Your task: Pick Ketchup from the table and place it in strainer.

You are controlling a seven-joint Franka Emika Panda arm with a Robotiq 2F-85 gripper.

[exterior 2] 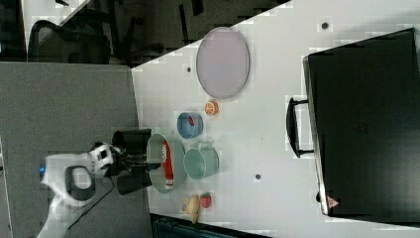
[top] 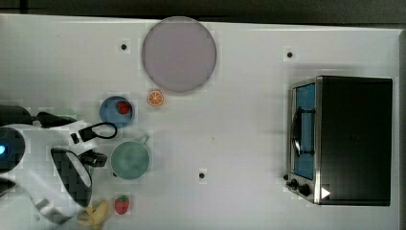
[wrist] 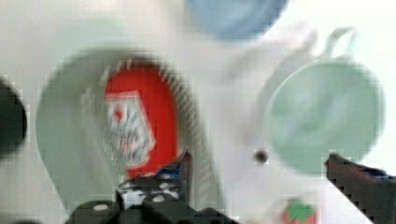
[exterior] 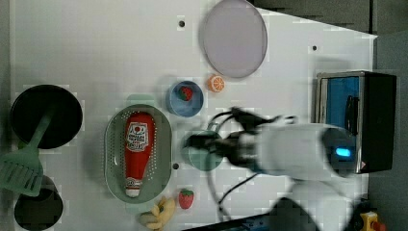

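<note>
The ketchup [exterior: 138, 150], a red bottle with a white label and whitish cap, lies lengthwise inside the pale green strainer [exterior: 113, 144]. In the wrist view the ketchup [wrist: 147, 116] rests on the perforated floor of the strainer [wrist: 65, 130]. My gripper [exterior: 193, 142] hangs high above the table, near the strainer and the green mug [exterior: 206, 156]. Seen from the wrist, the gripper [wrist: 266, 175] stands open with nothing between its fingers, which are wide apart. In the right view the ketchup [exterior 2: 166, 157] shows red in the strainer [exterior 2: 157, 171].
A blue bowl [top: 115, 112] holding a strawberry, an orange slice [top: 155, 98] and a large grey plate [top: 178, 53] lie beyond the mug [top: 130, 159]. A loose strawberry [top: 122, 204] and a banana [top: 95, 214] sit at the table edge. A toaster oven [top: 344, 139] stands at the top view's right. A black pan [exterior: 45, 115] and a green spatula [exterior: 21, 166] flank the strainer.
</note>
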